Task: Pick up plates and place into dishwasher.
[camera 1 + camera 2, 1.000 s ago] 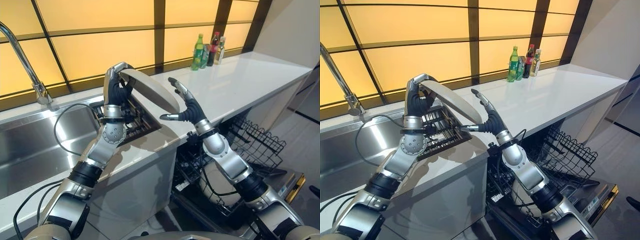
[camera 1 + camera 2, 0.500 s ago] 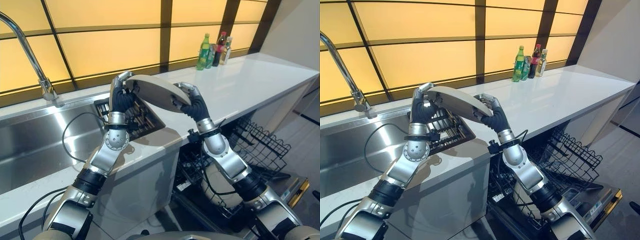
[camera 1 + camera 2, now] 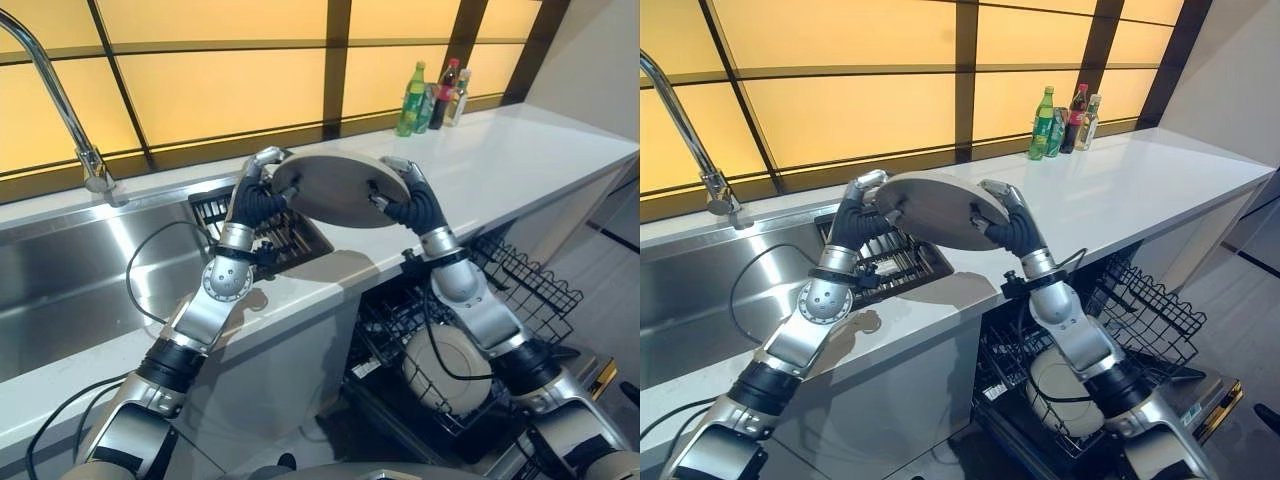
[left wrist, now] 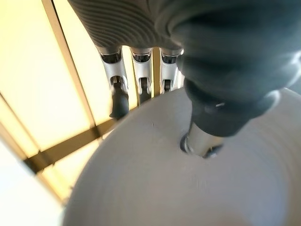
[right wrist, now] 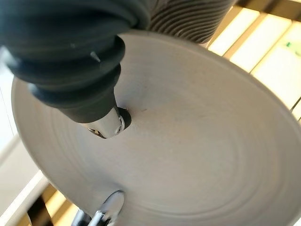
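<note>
Both hands are on the plate (image 3: 340,187) now, and that's the news. A second ago your right hand (image 3: 408,203) was spread and clear of it, just beside the rim; half a second ago it closed in; now its fingers curl over the plate's right edge, and the right wrist view shows the thumb pressed on the plate's face. Your left hand (image 3: 258,200) still pinches the opposite edge, fingers over the rim and thumb on the face, as its own wrist view shows.

The plate has also swung. It stood steeply tilted before; now it is held tilted up, its face toward you, centre of the frame, above the counter (image 3: 520,160) and just right of the rack (image 3: 275,228) by the sink (image 3: 70,290). It touches nothing but your two hands.

What that means: you're mid-handover, by my read. The open dishwasher (image 3: 455,350) sits lower right, under your right arm, with one plate already standing in its basket. So the right hand is the one to carry this across. Before your left lets go, make sure the right grip is firm; it holds only one edge of a wide, smooth disc, and that could tip or slip. The bottles (image 3: 430,95) at upper right stand close together.
</note>
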Tool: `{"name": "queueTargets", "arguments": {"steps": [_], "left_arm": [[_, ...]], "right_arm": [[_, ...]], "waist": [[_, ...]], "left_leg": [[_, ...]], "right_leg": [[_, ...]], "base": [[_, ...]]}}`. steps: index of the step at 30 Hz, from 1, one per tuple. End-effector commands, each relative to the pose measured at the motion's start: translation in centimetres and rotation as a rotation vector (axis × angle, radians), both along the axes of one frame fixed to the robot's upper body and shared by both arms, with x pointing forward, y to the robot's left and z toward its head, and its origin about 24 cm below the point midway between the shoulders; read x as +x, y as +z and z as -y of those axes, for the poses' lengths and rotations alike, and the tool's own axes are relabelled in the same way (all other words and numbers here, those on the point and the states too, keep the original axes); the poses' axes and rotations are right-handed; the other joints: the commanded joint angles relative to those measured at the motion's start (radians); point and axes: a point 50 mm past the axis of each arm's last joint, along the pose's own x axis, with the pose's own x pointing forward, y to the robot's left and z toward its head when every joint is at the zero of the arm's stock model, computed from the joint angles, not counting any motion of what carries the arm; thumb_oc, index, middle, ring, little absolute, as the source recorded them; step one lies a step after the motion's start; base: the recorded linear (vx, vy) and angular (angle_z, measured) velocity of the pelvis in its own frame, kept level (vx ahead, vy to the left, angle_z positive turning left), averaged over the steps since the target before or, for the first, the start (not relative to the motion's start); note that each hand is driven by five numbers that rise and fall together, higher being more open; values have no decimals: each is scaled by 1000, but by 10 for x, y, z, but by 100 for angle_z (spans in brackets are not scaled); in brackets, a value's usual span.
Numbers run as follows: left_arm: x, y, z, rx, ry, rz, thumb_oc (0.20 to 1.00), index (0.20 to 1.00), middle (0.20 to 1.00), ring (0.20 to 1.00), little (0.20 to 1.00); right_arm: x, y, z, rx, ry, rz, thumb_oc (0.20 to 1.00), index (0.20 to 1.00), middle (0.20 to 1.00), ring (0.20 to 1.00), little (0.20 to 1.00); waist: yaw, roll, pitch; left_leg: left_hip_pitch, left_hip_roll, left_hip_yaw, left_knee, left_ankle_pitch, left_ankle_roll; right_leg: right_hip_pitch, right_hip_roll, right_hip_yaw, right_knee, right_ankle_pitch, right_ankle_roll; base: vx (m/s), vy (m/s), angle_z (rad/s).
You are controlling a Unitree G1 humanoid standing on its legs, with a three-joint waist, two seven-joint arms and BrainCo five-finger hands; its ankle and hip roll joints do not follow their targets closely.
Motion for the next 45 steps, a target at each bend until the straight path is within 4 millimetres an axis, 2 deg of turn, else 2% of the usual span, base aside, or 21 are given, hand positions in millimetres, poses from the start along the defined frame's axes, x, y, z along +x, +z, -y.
{"name": "queueTargets", "arguments": {"steps": [1, 5, 10, 12, 13, 17, 23, 28, 35, 40, 45], "left_arm": [[-14, 26, 10, -36, -201, 42, 1000, 1000, 1000, 1000, 1000], [-21, 11, -5, -83, -234, -84, 1000, 1000, 1000, 1000, 1000], [-30, -3, -11, -38, -248, -143, 1000, 1000, 1000, 1000, 1000], [-32, -6, -13, -24, -255, -163, 1000, 1000, 1000, 1000, 1000], [-33, -10, -14, -5, -262, -184, 1000, 1000, 1000, 1000, 1000], [-35, -15, -16, 17, -301, -239, 1000, 1000, 1000, 1000, 1000], [-38, -9, -19, -68, -345, -260, 1000, 1000, 1000, 1000, 1000], [-42, -13, -12, -278, -486, -361, 1000, 1000, 1000, 1000, 1000], [-36, -3, -5, -333, -517, -303, 1000, 1000, 1000, 1000, 1000], [-35, 7, -8, -331, -506, -250, 1000, 1000, 1000, 1000, 1000], [-34, 20, -10, -333, -518, -201, 1000, 1000, 1000, 1000, 1000]], "right_arm": [[11, 38, 58, 4, -243, 142, 200, 200, 200, 200, 200], [9, 28, 108, -55, -434, 90, 200, 200, 200, 200, 200], [9, 25, 164, -77, -664, -18, 200, 200, 200, 200, 200], [9, 24, 176, -85, -722, -39, 200, 200, 200, 200, 200], [8, 23, 189, -93, -779, -61, 200, 200, 200, 200, 200], [8, 18, 214, -105, -899, -136, 200, 200, 200, 200, 200], [11, -1, 230, -135, -968, -277, 200, 200, 200, 200, 200], [15, -31, 238, -167, -1001, -466, 200, 200, 200, 200, 200], [35, -37, 235, -183, -1006, -609, 200, 200, 200, 200, 200], [37, -49, 234, -217, -1009, -683, 200, 200, 200, 200, 200], [43, -42, 234, -223, -995, -691, 200, 200, 200, 200, 200]], "waist": [[7, 23, 33], [1, 20, 39], [6, 16, 46], [8, 16, 49], [11, 15, 52], [20, 18, 65], [32, 27, 90], [56, 46, 121], [77, 86, 203], [88, 107, 242], [94, 136, 286]], "left_leg": [[111, -67, 58, 11, -242, 22], [110, -63, 68, 11, -245, 24], [108, -61, 73, 11, -246, 25], [106, -61, 74, 11, -245, 26], [104, -61, 75, 11, -244, 25], [95, -61, 79, 11, -239, 25], [71, -58, 76, 11, -227, 21], [46, -53, 72, 11, -213, 12], [-26, -53, 56, 11, -183, 3], [-62, -51, 49, 11, -164, -1], [-108, -53, 43, 11, -146, -4]], "right_leg": [[-15, -1, 53, 47, -109, 60], [-19, 5, 63, 43, -104, 63], [-19, 11, 68, 34, -94, 64], [-20, 13, 67, 33, -92, 64], [-21, 14, 67, 33, -91, 64], [-28, 15, 65, 30, -86, 65], [-44, 15, 64, 25, -77, 63], [-58, 10, 49, 21, -71, 57], [-115, 10, 35, 24, -64, 42], [-146, 6, 21, 35, -62, 34], [-198, 2, 6, 52, -58, 29]], "base": [[0, 0, 0], [-4, -24, -4], [-1, -61, -3], [2, -70, -5], [-1, -69, -5], [-20, -93, -2], [-39, -98, 1], [-53, -96, 0], [-167, -68, 1], [-83, -51, 3], [-126, -35, 7]]}}
